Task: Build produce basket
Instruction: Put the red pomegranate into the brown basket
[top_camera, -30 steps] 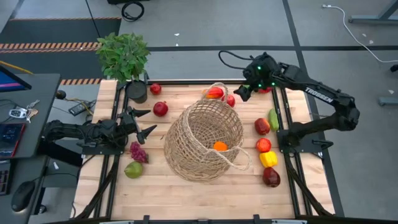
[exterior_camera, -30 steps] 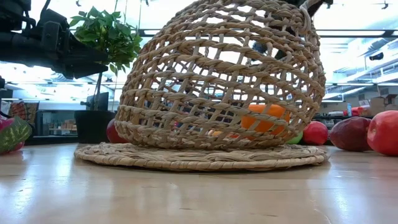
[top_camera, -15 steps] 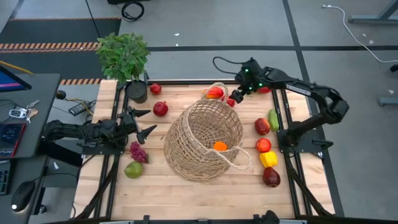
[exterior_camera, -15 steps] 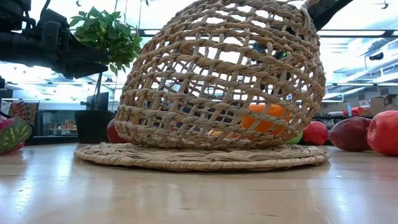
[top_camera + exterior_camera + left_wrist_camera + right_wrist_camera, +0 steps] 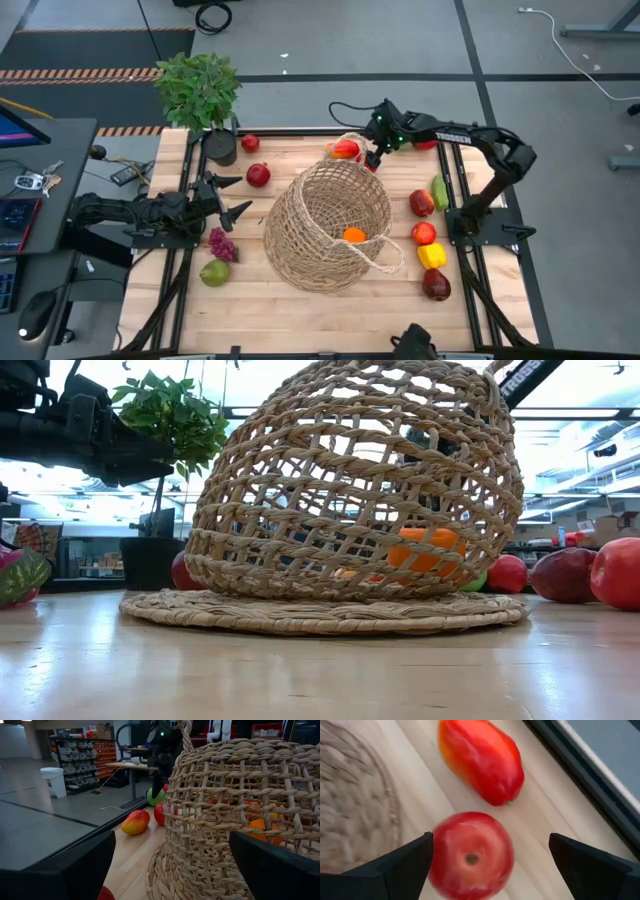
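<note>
A pick is judged to be in hand: the right gripper [image 5: 374,156], fingers apart, is held over a red apple [image 5: 470,854] just behind the wicker basket [image 5: 327,222], so lowering and closing are called for; the left gripper [image 5: 232,196] is parked open.

Right pincer [image 5: 375,152], fingers spread, reaches toward 12 o'clock; left pincer [image 5: 232,196], also spread, rests at 9 o'clock.

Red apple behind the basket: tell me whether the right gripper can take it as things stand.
Probably yes: the right gripper hangs open right above the red apple, a finger on either side, nothing between; the basket lies just beside.
</note>
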